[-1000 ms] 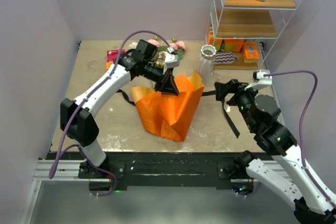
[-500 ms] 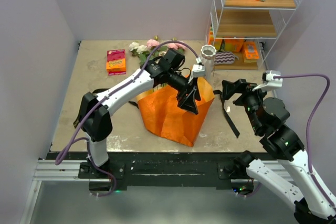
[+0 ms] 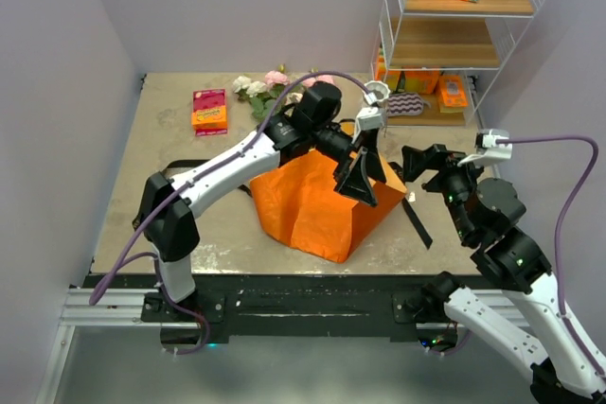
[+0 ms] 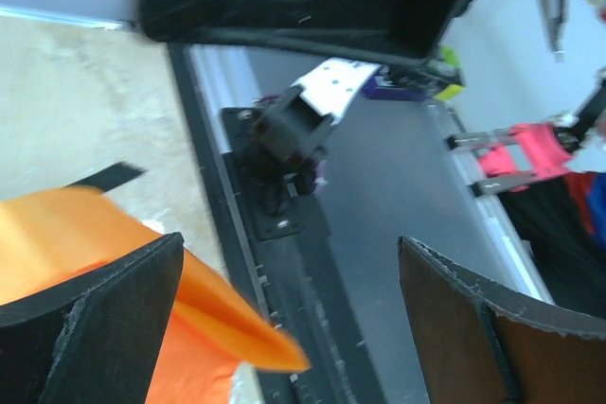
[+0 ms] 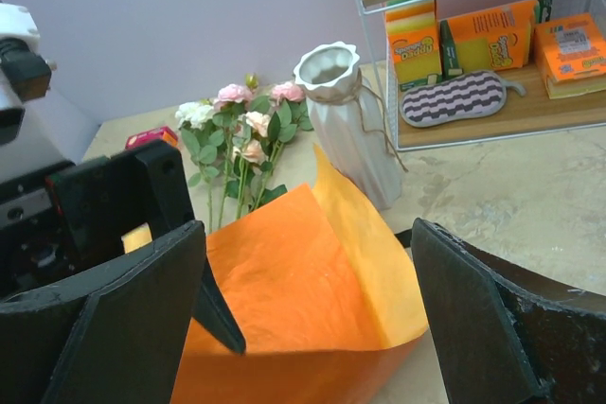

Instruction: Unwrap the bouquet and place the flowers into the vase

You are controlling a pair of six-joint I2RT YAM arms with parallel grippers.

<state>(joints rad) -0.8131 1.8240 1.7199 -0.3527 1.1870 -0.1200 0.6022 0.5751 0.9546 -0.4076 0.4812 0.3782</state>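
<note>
The orange paper stands folded in a bunched wrap at mid-table, and the right wrist view shows its raised sheet up close. My left gripper hangs open over its right edge; a corner of the paper lies beside one finger, ungripped. The flowers, pink and cream roses, lie bare at the back of the table. The white ribbed vase stands upright right of them, its rim partly hidden by my left wrist. My right gripper is open, right of the paper, with nothing in it.
A black ribbon trails on the table in front of the right gripper. A wire shelf rack at the back right holds orange boxes and a striped sponge. A red-orange packet lies at the back left.
My left gripper carried the paper to the right, away from the flowers, then opened and let it go. The right arm shifted slightly right and stayed open.
</note>
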